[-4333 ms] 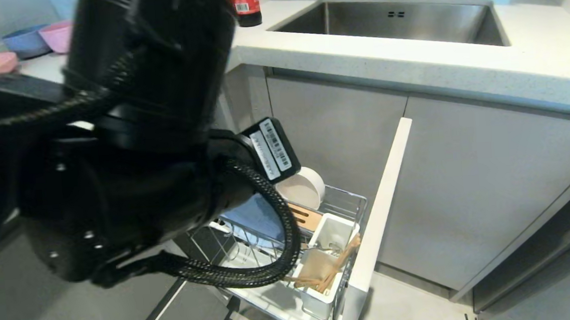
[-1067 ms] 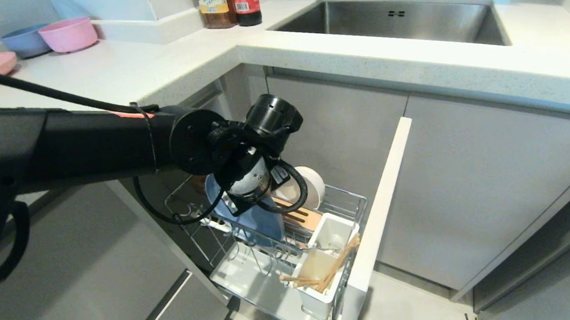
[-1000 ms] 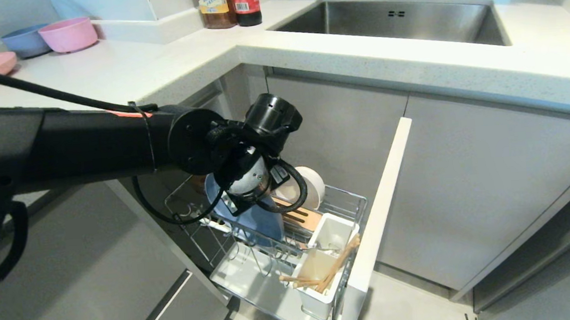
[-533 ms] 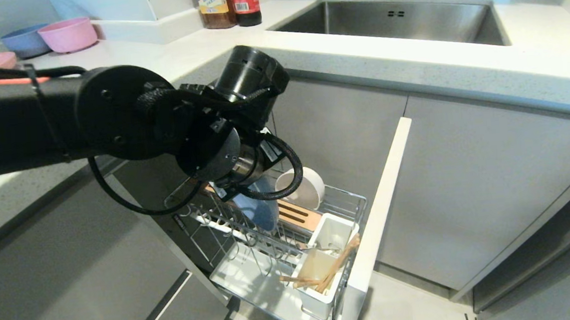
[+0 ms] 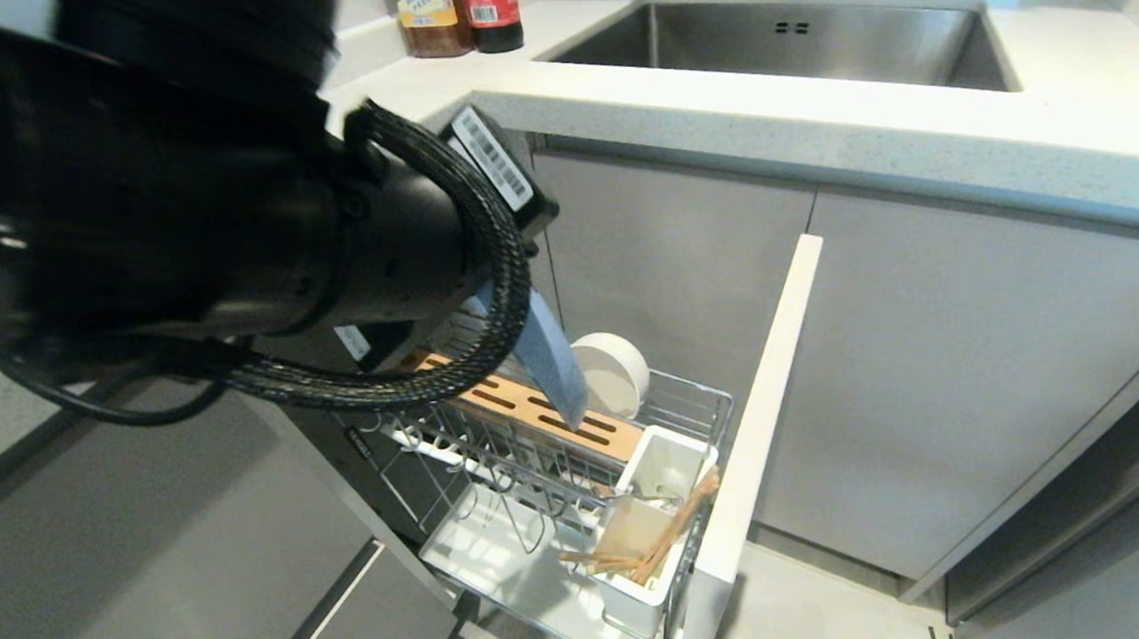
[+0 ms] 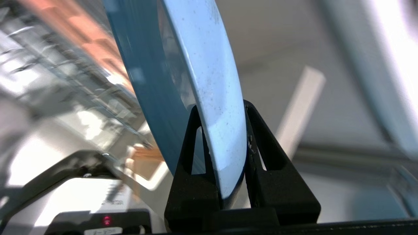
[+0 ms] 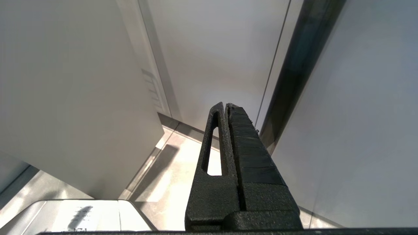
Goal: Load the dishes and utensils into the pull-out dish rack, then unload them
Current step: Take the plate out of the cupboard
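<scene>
My left gripper (image 6: 221,106) is shut on the rim of the light-blue plate (image 6: 202,65). It holds the plate on edge above the pull-out dish rack (image 5: 499,465). In the head view only a strip of the plate (image 5: 547,361) shows below my left arm (image 5: 221,213), which hides the gripper there. The off-white bowl (image 5: 618,374) stands on edge at the rack's back end, beside the slotted wooden strip (image 5: 526,413). Chopsticks (image 5: 679,527) lean in the white utensil holder (image 5: 639,595). My right gripper (image 7: 225,105) is shut and empty, parked low by the cabinet fronts.
The rack's pale front panel (image 5: 762,416) juts out from the cabinets. Above it run the white countertop (image 5: 818,142) and the steel sink (image 5: 780,39). Two bottles (image 5: 452,7) stand at the counter's back. Grey drawer fronts (image 5: 147,590) lie to the left.
My left arm has risen and swung toward the camera, lifting the blue plate up out of the rack's wires. The wooden strip now shows more. The right arm has not moved.
</scene>
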